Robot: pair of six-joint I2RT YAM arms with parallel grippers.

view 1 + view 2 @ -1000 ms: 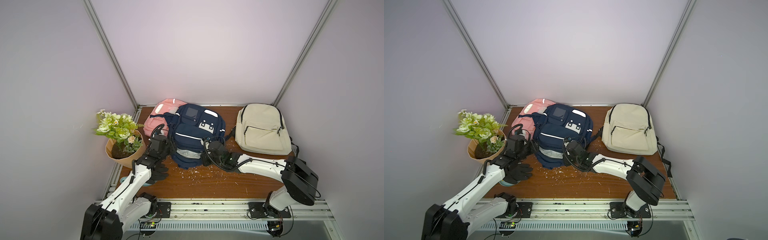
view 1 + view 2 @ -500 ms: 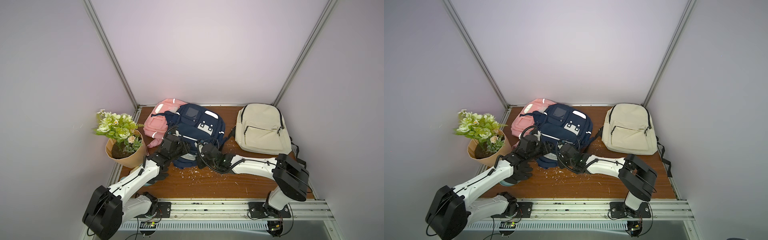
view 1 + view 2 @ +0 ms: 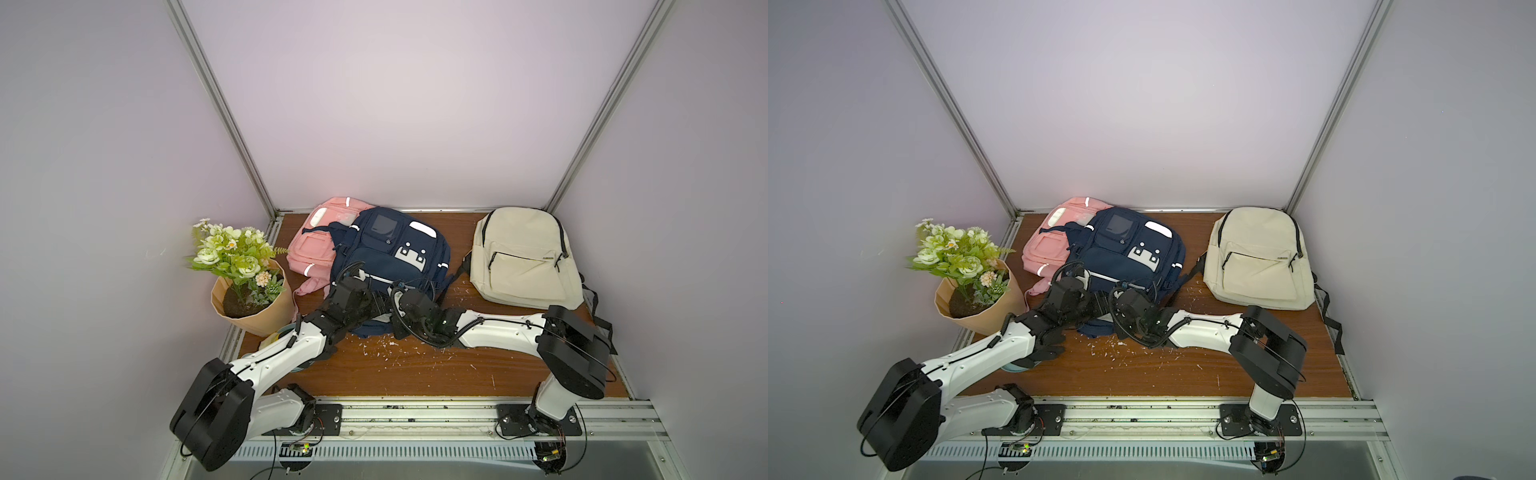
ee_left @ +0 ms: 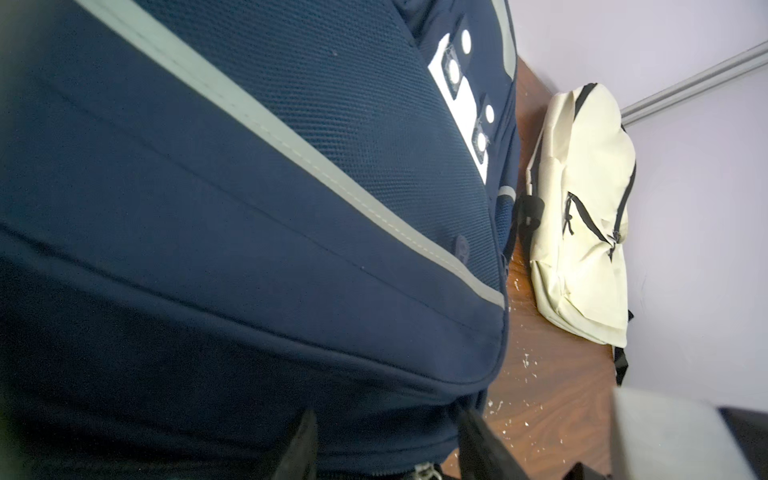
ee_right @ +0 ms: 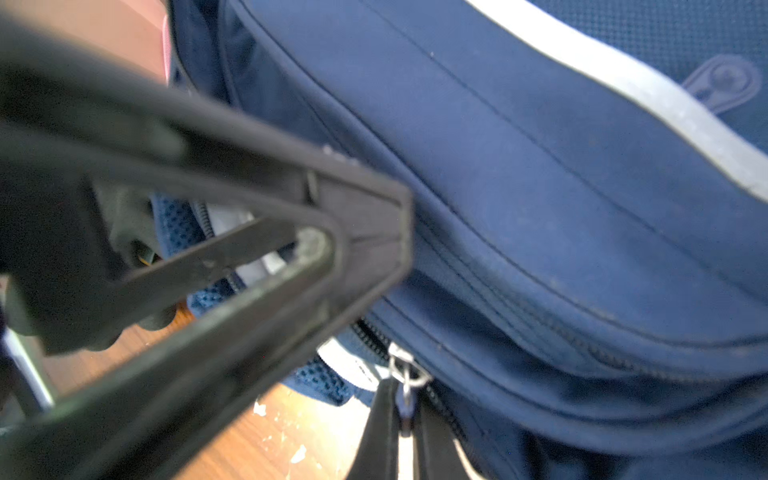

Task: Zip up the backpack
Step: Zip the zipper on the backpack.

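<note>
A navy backpack (image 3: 390, 257) is lying flat in the middle of a wooden tabletop (image 3: 415, 374), with its far left corner overlapping a pink backpack (image 3: 309, 245). A beige backpack (image 3: 523, 257) is lying apart at the right, and potted flowers (image 3: 245, 291) are standing at the left. Both arms are reaching in to meet at the navy backpack's near edge, seen in both top views. In the right wrist view, the right fingers (image 5: 380, 436) are clenched on the small metal zipper pull (image 5: 405, 372). Beside the pull the zipper is gaping, with pale lining showing in the gap. In the left wrist view, the left fingers (image 4: 301, 449) are standing apart with the bag's near edge bulging between them. I cannot tell whether they are actually gripping that fabric. The zipping step appears to be in hand, with the main compartment only partly closed. The next move likely calls for the left fingers to anchor the fabric firmly. The right arm would then draw the pull along the teeth, following the curve without letting the bag slide.
</note>
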